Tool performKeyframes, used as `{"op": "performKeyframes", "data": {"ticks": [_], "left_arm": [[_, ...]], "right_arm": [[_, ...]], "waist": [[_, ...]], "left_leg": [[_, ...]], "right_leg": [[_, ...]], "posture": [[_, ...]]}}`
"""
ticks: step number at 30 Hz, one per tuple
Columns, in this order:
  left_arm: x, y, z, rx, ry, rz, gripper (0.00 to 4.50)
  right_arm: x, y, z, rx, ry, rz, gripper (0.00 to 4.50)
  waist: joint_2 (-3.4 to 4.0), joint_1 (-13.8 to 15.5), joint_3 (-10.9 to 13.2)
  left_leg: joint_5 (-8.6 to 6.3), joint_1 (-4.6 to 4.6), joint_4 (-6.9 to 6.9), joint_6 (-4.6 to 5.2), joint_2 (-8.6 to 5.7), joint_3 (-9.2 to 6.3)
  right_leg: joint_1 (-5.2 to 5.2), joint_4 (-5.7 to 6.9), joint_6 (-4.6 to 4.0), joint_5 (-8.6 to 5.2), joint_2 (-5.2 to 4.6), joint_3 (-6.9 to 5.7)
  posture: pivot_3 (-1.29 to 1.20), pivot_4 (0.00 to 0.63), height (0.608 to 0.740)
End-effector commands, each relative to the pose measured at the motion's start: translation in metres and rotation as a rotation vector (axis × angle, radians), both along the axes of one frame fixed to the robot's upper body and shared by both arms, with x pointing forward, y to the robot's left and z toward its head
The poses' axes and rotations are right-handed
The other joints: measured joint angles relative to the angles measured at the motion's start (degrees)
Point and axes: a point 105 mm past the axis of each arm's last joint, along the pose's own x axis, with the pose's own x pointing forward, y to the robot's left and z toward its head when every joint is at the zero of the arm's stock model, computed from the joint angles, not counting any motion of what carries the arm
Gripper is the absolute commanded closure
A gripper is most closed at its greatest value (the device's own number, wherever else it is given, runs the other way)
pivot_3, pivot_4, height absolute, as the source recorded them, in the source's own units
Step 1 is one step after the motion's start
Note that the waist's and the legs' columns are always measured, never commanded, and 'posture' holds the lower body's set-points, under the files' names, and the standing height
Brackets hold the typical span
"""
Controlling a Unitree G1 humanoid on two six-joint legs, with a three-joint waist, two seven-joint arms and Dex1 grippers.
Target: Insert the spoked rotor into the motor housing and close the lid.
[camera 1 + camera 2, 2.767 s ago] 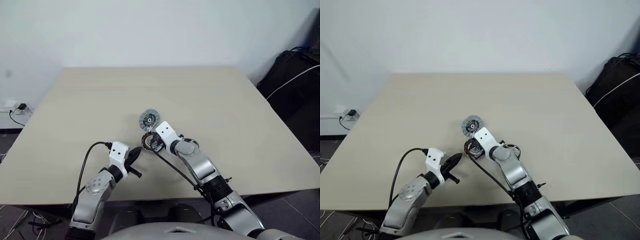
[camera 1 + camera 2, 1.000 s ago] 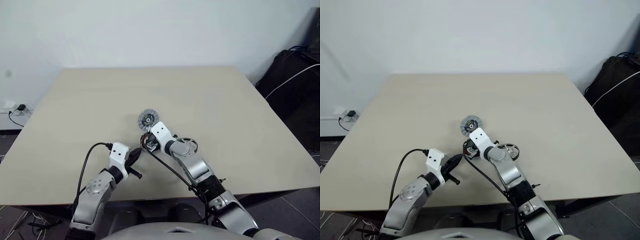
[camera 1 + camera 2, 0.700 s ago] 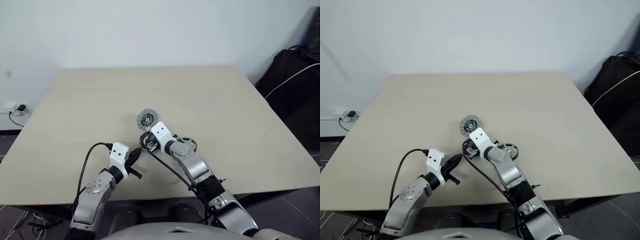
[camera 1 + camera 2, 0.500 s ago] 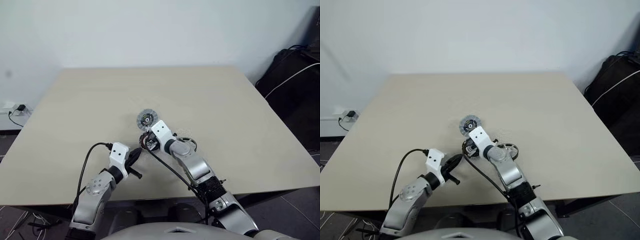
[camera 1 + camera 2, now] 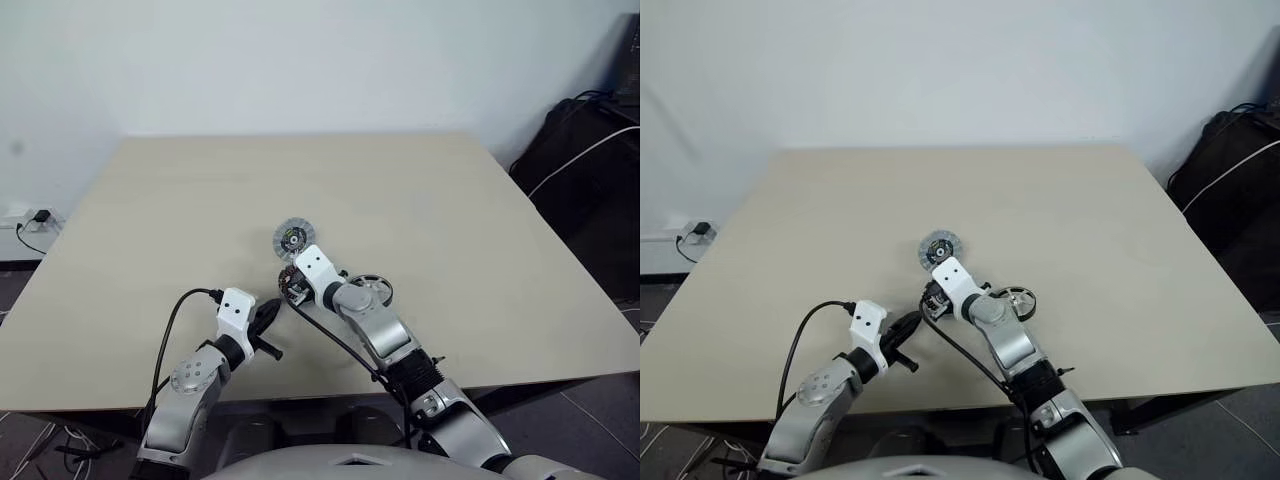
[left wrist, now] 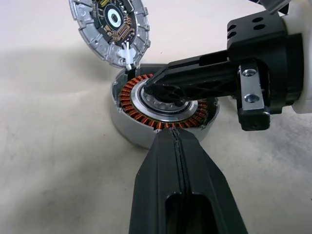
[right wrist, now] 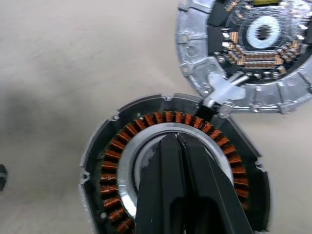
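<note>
— Near the table's (image 5: 150, 200) front edge, why do we have both arms crowding one small part?

— Because the motor housing (image 6: 163, 109) is where everything has to end up. Our right gripper (image 6: 163, 90) reaches over it with its two black fingers pressed together, tips resting in the pale hub ring inside the copper windings, pinching nothing (likely steadying or nudging the body).

— And the left gripper (image 6: 178, 146)?

— Fingers pressed together too, empty, its tip just at the housing's near rim, probably bracing it from the other side.

— Where's the lid (image 7: 246, 53)?

— Lying dark-and-green face up, its ribbed edge touching the housing's far rim.

— The spoked rotor (image 5: 1017, 299)?

— On the table beside our right forearm, just right of the housing, not yet inserted. We judge the well is open and waiting.
</note>
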Motion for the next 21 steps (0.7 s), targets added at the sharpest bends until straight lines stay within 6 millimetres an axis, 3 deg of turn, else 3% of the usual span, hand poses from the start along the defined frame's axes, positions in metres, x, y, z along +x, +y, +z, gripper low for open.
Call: {"op": "performKeyframes", "data": {"ticks": [1,9,21], "left_arm": [[0.003,-0.001,0.010,-0.010,-0.046,0.003,4.50],[0.005,-0.002,0.010,-0.010,-0.046,-0.006,4.50],[0.003,-0.002,0.010,-0.011,-0.041,-0.004,4.50]], "right_arm": [[0.005,0.005,0.026,0.080,-0.074,0.011,4.45],[0.008,0.007,0.052,0.164,-0.154,0.008,4.45],[0.007,-0.012,-0.004,-0.015,-0.021,-0.070,4.45]], "waist": [[0.00,0.00,0.01],[0.00,0.01,0.01],[-0.01,-0.01,-0.01]], "left_leg": [[0.00,0.00,0.00,0.00,0.00,0.00],[0.00,-0.08,-0.04,0.00,0.00,0.00],[0.01,-0.07,-0.03,-0.01,0.00,0.00]], "right_leg": [[0.00,0.00,0.00,0.00,0.00,0.00],[-0.09,-0.01,0.00,0.00,0.01,-0.01],[-0.07,0.01,0.00,0.00,0.01,-0.01]], "posture": [[0.00,0.000,0.740],[0.00,0.000,0.740],[0.00,0.000,0.740]]}}
